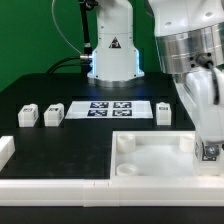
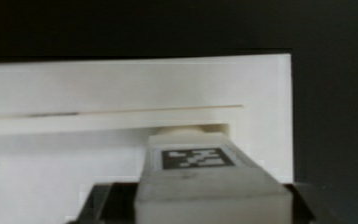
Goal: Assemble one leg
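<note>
In the wrist view my gripper [image 2: 202, 203] is shut on a leg [image 2: 197, 165], a small white block whose black-and-white marker faces the camera. The dark fingers [image 2: 110, 203] press on both its sides. The leg is held against the large white tray-like piece [image 2: 105, 95], at a step in its surface. In the exterior view the gripper [image 1: 208, 150] is low at the near corner of that piece [image 1: 150, 160], on the exterior view's right, and the held leg is mostly hidden there. Three more legs [image 1: 27, 116] [image 1: 53, 115] [image 1: 165, 112] lie on the black table.
The marker board [image 1: 110, 108] lies flat between the loose legs. A long white bar [image 1: 5, 150] sits at the exterior view's left edge. Another white bar [image 1: 60, 186] runs along the front edge. The robot's base [image 1: 112, 55] stands at the back.
</note>
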You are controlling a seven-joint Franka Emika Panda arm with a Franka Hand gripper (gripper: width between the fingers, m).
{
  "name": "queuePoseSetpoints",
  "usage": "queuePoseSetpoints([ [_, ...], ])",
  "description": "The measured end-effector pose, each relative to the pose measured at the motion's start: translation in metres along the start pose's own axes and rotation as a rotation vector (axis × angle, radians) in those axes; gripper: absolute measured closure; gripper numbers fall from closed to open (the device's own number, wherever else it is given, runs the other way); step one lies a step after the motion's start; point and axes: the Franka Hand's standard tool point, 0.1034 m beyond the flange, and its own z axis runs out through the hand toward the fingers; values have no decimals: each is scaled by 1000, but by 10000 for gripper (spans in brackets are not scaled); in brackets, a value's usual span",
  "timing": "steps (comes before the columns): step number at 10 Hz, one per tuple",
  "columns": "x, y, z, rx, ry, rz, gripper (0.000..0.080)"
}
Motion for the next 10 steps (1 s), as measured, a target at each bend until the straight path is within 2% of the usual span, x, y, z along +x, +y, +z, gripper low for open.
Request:
queuePoseSetpoints([
  [2,-1,1,0,0,2,186,505],
  [3,0,1,0,0,2,185,505],
  [4,0,1,0,0,2,165,411],
  [6,0,0,-1,0,2,-17,411],
  [7,1,-2,-4,5,0,-167,228],
  [8,0,-4,-7,9,0,-252,168],
  [10,-1,-3,-8,2,5,-544,152],
])
